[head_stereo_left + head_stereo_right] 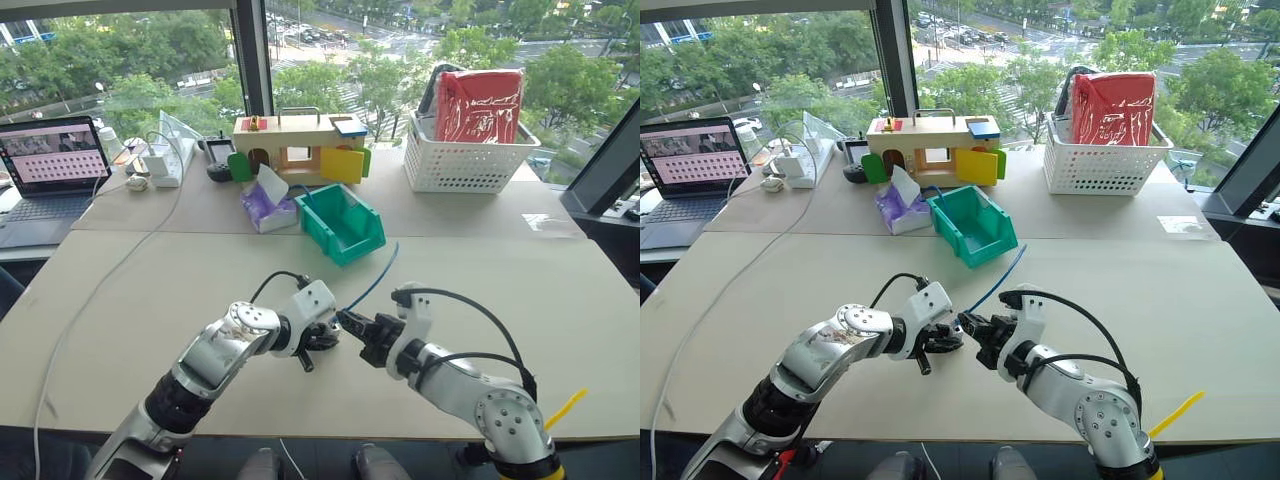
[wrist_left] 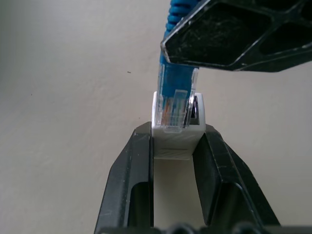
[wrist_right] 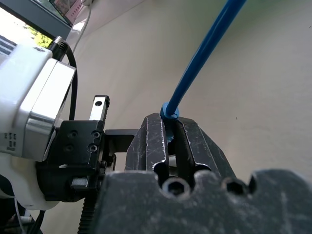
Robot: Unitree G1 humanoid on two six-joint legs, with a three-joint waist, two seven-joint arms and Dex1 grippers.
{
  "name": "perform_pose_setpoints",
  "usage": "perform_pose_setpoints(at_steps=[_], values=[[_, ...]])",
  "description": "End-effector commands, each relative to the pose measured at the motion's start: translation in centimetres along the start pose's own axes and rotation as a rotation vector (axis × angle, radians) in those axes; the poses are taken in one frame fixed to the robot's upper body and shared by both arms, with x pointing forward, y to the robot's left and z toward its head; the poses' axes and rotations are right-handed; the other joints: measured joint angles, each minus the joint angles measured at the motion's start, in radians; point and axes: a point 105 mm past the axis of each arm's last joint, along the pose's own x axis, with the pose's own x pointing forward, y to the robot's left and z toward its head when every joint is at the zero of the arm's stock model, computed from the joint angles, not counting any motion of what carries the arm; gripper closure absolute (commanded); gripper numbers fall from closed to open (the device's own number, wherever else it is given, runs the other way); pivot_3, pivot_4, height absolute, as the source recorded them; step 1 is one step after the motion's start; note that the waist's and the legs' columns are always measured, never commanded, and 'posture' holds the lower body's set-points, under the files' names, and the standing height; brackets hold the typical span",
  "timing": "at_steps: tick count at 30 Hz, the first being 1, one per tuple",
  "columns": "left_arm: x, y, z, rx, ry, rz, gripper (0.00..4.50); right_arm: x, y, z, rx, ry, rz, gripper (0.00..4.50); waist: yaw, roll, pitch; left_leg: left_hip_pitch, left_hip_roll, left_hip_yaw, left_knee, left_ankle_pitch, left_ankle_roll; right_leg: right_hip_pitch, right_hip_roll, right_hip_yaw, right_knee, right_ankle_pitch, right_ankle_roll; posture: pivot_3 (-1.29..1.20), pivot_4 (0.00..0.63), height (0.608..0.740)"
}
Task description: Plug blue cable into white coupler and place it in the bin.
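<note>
We see a wide, pale beige bench (image 1: 520,300) set against tall windows that look down on trees and a street. At its far edge stand a white lattice basket (image 1: 465,160) with a red bag (image 1: 480,105) in it, a wooden toy house (image 1: 300,145) with coloured doors, a purple tissue pack (image 1: 265,205) and, at the left, an open laptop (image 1: 50,165) with a white cord (image 1: 110,270) trailing from that side across the surface. The bin (image 1: 345,222) sits near the middle, just beside the tissue pack.

Close to the near edge, both arms meet above the bare surface. Our left pincer (image 2: 175,161) is clamped on the white coupler (image 2: 178,131), its two black fingers pressed against the block's sides. Our right pincer (image 3: 171,134) is clenched on the blue cable (image 3: 204,53) just behind its clear plug (image 2: 176,105), which sits at the coupler's opening. The cord arcs up from there toward the bin.
</note>
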Motion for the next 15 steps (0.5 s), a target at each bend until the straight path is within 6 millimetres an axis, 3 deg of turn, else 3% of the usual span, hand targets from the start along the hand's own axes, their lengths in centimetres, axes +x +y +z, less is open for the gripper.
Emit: perform_pose_setpoints(at_steps=[1,15], values=[[0.16,-0.7,-0.2,0.008,0.008,-0.025,3.85,0.01,0.32,0.28,-0.038,-0.001,0.011,4.5,-0.001,0.0,0.0,0.0,0.0,0.0,0.0,0.0,0.0,0.0,0.0,0.0,0.0,0.0,0.0,0.0,0.15,0.715],[0.19,-0.66,-0.32,-0.011,-0.001,-0.016,3.85,-0.32,-0.34,-0.04,-0.061,0.013,-0.045,4.5,-0.001,0.0,0.0,0.0,0.0,0.0,0.0,0.0,0.0,0.0,0.0,0.0,0.0,0.0,0.0,0.0,0.15,0.715]])
